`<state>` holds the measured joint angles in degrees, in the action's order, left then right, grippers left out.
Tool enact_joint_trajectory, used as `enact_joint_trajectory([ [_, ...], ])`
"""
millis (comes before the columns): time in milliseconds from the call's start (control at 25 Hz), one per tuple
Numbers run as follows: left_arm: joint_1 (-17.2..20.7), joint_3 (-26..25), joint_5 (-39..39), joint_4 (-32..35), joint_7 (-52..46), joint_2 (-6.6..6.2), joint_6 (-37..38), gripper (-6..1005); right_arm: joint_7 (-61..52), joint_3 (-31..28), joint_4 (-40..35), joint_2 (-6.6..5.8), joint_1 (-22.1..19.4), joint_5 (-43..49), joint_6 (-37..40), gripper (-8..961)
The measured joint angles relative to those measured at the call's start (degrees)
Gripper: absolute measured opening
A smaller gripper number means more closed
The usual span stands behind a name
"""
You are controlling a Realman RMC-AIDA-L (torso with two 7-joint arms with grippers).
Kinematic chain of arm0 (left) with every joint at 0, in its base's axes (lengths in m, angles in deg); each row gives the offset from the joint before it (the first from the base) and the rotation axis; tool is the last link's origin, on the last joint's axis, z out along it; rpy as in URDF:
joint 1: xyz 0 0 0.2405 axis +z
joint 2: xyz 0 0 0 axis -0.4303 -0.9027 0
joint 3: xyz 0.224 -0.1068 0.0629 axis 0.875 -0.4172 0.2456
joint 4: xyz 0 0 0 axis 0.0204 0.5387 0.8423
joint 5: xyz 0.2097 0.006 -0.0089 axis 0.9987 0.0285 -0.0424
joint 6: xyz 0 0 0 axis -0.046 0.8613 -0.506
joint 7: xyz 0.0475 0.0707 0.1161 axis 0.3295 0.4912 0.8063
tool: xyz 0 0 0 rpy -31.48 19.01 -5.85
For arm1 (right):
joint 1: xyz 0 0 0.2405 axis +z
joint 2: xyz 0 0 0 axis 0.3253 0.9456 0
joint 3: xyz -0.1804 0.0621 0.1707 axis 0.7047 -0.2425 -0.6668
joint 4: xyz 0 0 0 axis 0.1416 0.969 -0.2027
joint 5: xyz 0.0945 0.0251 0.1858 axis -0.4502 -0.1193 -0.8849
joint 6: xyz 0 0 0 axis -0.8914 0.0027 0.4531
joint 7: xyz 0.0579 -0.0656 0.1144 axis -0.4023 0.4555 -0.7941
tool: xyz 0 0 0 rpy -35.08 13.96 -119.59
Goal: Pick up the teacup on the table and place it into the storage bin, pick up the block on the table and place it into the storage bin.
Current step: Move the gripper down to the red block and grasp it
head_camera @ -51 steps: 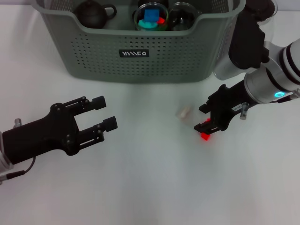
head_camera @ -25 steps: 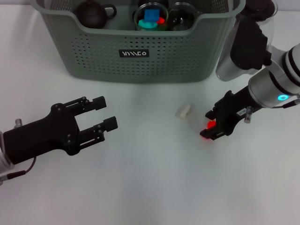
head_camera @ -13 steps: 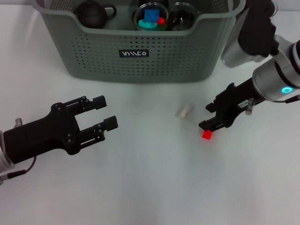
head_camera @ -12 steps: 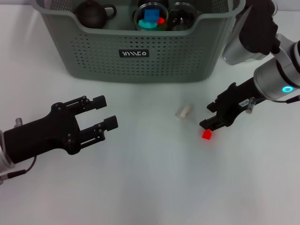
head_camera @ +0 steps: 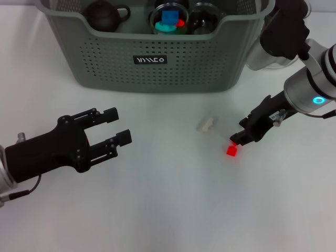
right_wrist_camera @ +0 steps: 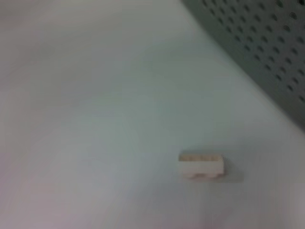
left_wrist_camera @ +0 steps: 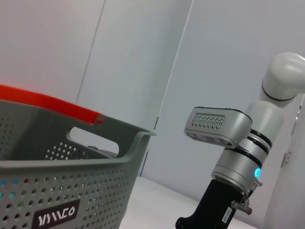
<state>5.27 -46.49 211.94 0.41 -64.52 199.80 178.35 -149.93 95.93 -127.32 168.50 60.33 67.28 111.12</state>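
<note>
The grey-green storage bin (head_camera: pixel 210 68) stands at the back of the table; its perforated wall also shows in the left wrist view (left_wrist_camera: pixel 71 191) and the right wrist view (right_wrist_camera: pixel 267 62). A glass teacup (head_camera: pixel 169 20) with blue and red pieces stands inside it. A small red block (head_camera: pixel 231 150) lies on the white table. My right gripper (head_camera: pixel 242 134) hovers just up and to the right of it, not touching it. A cream block (head_camera: pixel 207 124) lies left of that gripper and shows in the right wrist view (right_wrist_camera: pixel 200 165). My left gripper (head_camera: pixel 118 126) rests open and empty at the left.
A dark teapot (head_camera: pixel 102 14) and a second glass cup (head_camera: pixel 205 18) sit in the bin. A clear glass pitcher (head_camera: pixel 260 58) stands right of the bin, behind my right arm (left_wrist_camera: pixel 228 162). The table's front is bare white surface.
My right gripper has drawn to the right, away from the red block, which stays on the table. The left arm has not moved.
</note>
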Motion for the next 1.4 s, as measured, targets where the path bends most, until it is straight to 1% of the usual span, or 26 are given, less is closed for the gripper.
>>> enact_joint_trajectory([
  [280,0.00,0.20,0.05,-0.47,0.00,0.00,-1.08,613,-2.29,2.22,0.20,0.10,0.25,0.16,-0.59,488],
  [1000,0.00,-0.03,0.05,-0.48,0.00,0.00,-1.25,612,-2.24,3.22,0.41,0.09,0.14,-0.10,-1.10,488],
  [1400,0.00,-0.05,0.04,-0.48,-0.01,0.00,-1.22,611,-1.27,4.41,-0.38,-0.02,0.14,-2.41,0.73,489],
])
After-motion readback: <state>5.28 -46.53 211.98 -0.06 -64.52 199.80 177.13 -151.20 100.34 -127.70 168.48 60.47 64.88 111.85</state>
